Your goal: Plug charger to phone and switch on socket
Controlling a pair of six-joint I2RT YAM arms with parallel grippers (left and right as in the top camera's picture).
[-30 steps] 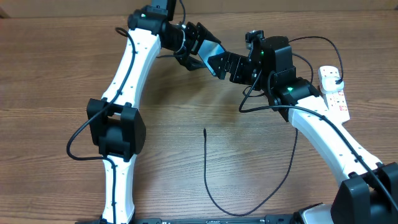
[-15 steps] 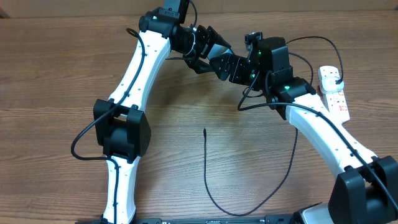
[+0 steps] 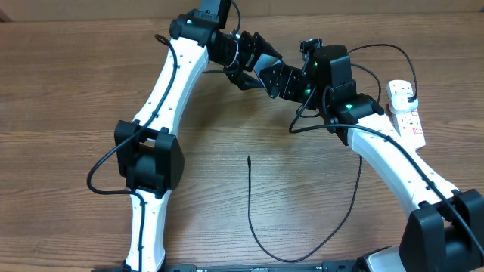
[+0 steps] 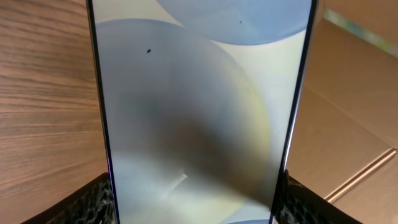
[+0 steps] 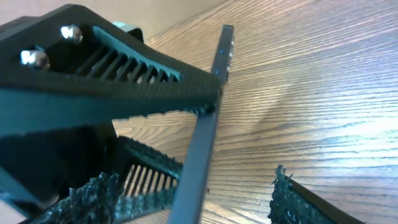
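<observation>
clearly left hand (image 4: 199, 202) pinching phone (image 4: 199, 93); right hand (image 5: 193, 196) spread astride its edge (red print on socket (image 3: 404, 113) unreadable)

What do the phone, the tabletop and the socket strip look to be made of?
The phone: front looks like glossy glass, with soft reflections on the lit screen; its thin dark edge could be metal or plastic. The table: matt wood or wood-look laminate, showing straight grain. The socket: probably smooth white plastic, with red markings.
</observation>
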